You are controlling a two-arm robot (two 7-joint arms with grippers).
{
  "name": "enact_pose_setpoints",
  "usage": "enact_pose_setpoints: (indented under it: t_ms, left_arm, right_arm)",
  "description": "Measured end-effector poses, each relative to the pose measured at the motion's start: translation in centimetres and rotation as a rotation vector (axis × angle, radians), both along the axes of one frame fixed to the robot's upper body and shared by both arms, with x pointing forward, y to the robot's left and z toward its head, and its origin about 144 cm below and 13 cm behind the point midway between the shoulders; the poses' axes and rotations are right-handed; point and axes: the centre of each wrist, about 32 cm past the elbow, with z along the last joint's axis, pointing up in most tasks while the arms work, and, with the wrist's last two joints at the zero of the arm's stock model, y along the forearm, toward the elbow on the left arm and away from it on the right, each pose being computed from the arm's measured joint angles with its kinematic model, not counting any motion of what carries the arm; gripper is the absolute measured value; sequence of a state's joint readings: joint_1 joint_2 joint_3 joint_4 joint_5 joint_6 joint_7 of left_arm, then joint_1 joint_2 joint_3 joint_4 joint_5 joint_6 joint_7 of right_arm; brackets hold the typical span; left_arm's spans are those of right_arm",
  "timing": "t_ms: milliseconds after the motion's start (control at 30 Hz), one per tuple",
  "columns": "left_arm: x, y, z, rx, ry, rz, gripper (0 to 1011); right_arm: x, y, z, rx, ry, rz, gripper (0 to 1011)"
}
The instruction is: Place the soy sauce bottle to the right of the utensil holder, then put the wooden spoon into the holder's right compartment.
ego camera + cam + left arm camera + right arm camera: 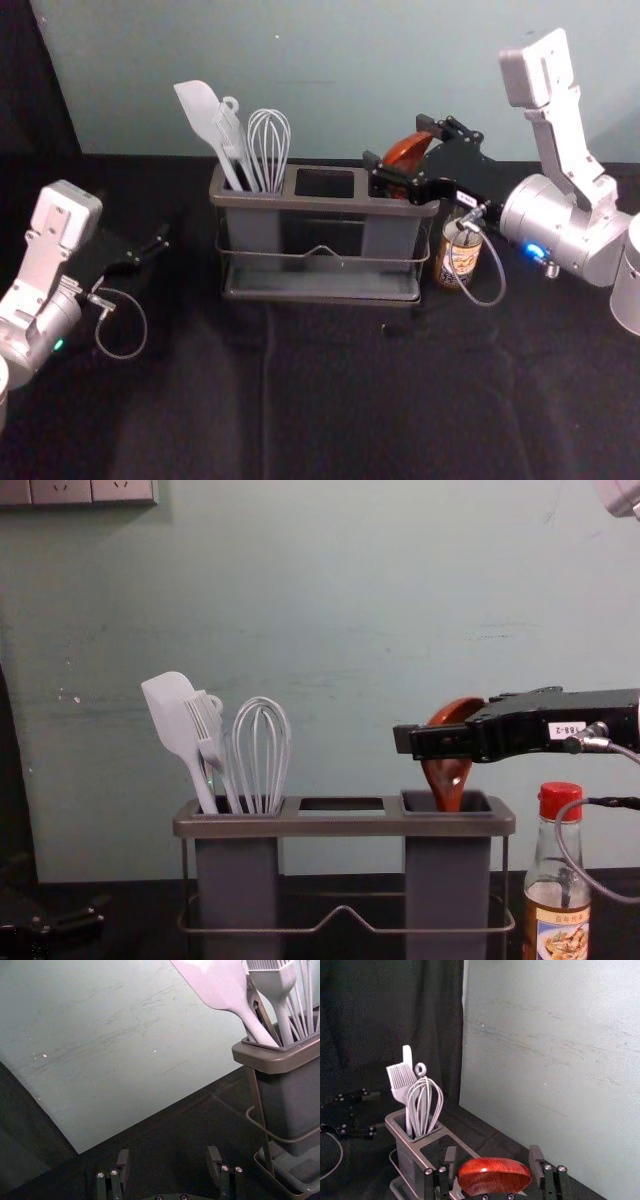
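My right gripper (397, 142) is over the right end of the utensil holder (322, 290), its fingers open on either side of the wooden spoon (408, 152). In the right wrist view, the red-brown spoon bowl (494, 1174) lies between the parted tips of the right gripper (493, 1156). Seen from the chest, the spoon (447, 776) stands bowl up, its lower end inside the holder's right compartment (472, 802). The soy sauce bottle (558, 880) stands upright just right of the holder. My left gripper (135, 228) stays idle at the left; its wrist view shows the left gripper (168, 1157) open and empty.
A white spatula (172, 720), a brush (208, 730) and a whisk (262, 755) stand in the left compartment. The middle compartment (325, 183) holds nothing visible. A pale wall (320, 80) rises close behind the holder. A cable loops in front of the bottle.
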State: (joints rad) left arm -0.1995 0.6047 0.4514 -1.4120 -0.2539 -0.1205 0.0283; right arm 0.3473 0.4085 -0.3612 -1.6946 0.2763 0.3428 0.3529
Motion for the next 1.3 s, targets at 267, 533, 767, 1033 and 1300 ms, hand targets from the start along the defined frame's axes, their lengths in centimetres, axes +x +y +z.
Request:
enact_pose_setpoints:
  t_ms: [267,533,767,1033,1300]
  left_arm:
    - [0.0,0.0,0.0,0.000,0.000,0.000,1005]
    - [0.0,0.0,0.0,0.000,0.000,0.000,1005]
    - [0.0,0.0,0.0,0.000,0.000,0.000,1005]
    - [0.0,0.0,0.0,0.000,0.000,0.000,1005]
    - [0.0,0.0,0.0,0.000,0.000,0.000,1005]
  right_arm:
    - [0.0,0.0,0.0,0.000,0.000,0.000,1002]
    - [-0.3,0.0,0.4,-0.002,-0.020,-0.005,1002]
    - [-1.9,-0.5,1.7,0.004,-0.104,-0.058,1002]
    - [-4.3,-1.4,2.5,0.017,-0.152,-0.098,1002]
    - [-7.8,-1.8,1.5,-0.006,-0.193,-0.213,1002]
